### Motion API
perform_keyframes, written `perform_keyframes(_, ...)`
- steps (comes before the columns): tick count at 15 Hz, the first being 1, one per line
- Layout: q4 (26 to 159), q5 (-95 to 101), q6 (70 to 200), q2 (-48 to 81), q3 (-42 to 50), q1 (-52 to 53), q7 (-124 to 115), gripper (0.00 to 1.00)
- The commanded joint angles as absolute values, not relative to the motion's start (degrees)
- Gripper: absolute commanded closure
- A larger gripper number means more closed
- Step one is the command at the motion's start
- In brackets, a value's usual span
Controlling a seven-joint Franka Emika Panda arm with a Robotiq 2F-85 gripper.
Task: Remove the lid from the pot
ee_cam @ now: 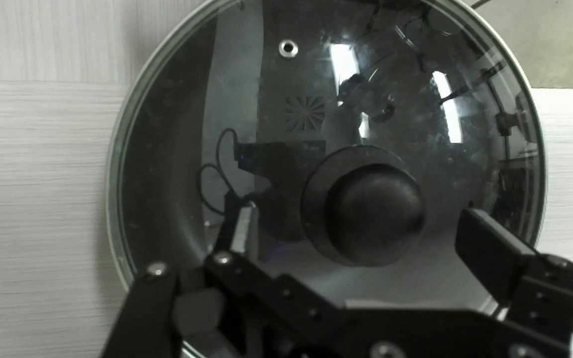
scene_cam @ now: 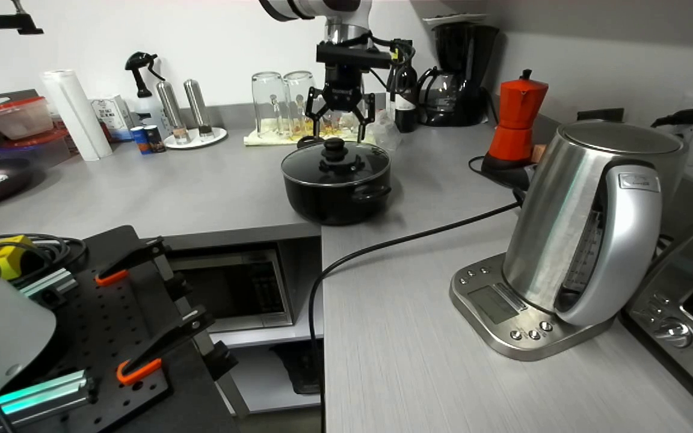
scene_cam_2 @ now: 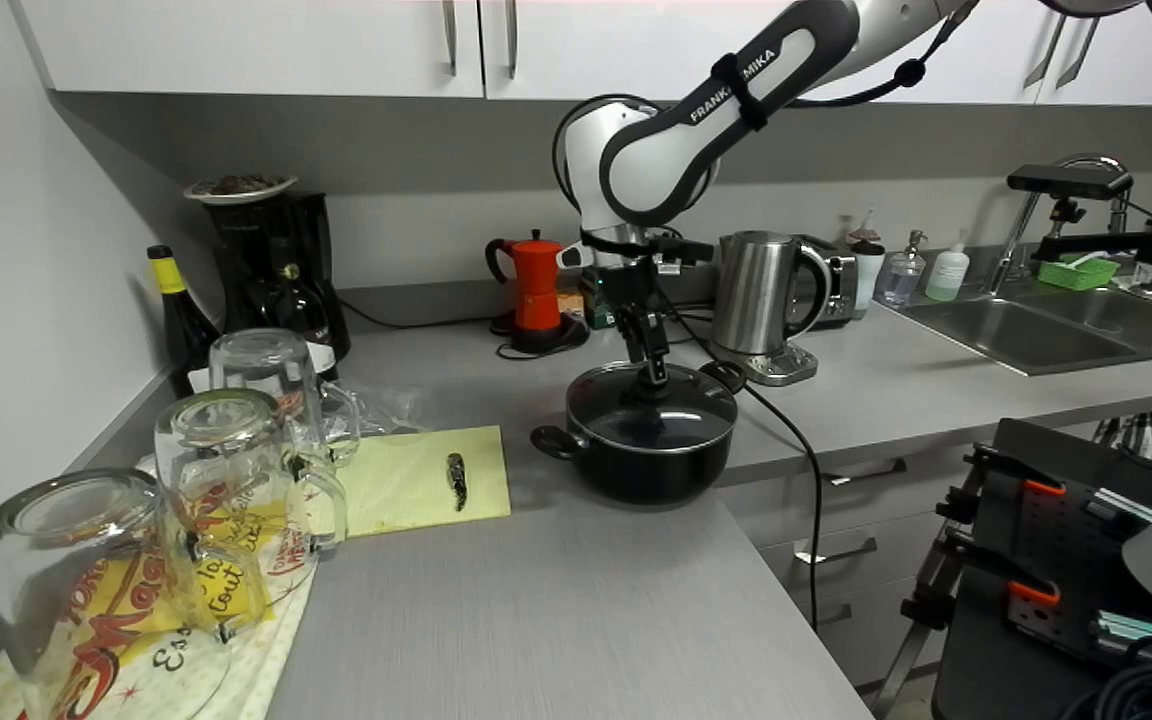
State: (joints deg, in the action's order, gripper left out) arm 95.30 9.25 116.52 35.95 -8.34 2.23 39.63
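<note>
The round glass lid (scene_cam: 307, 167) with a black centre knob (scene_cam: 335, 150) sits on the low black pot (scene_cam: 331, 203) at the counter corner. The lid (scene_cam_2: 616, 415) and pot (scene_cam_2: 651, 475) also show in an exterior view, the lid flat on the rim. My gripper (scene_cam: 339, 135) points down over the lid, fingers wide apart and empty. In the wrist view the gripper (ee_cam: 358, 211) has the knob (ee_cam: 376, 215) between its fingertips, with a gap on both sides. In an exterior view the gripper (scene_cam_2: 654, 376) hides the knob. How low the fingertips reach beside the knob is hard to tell.
A steel kettle (scene_cam: 563, 222) on its base and a red moka pot (scene_cam: 516, 117) stand on the counter. A black cable (scene_cam: 418, 231) runs past the pot. Upside-down glass mugs (scene_cam_2: 236, 450) stand on a cloth. A coffee maker (scene_cam_2: 321, 240) is in the corner.
</note>
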Motion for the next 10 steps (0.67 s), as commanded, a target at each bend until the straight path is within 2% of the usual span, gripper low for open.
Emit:
perform_keyframes(1,97.6,8.3,119.4,35.6,-8.9,1.6,40.3,0.0)
perform_keyframes(4,98.9,8.1,121.0,35.4,-8.9,1.4,40.1,0.0)
perform_keyframes(5,99.1,8.2,121.4,35.4,-8.9,1.4,40.0,0.06)
perform_keyframes(6,99.4,8.2,121.9,35.3,-8.8,1.4,39.8,0.26)
perform_keyframes(10,99.9,8.4,122.8,34.8,-8.8,1.4,39.6,0.57)
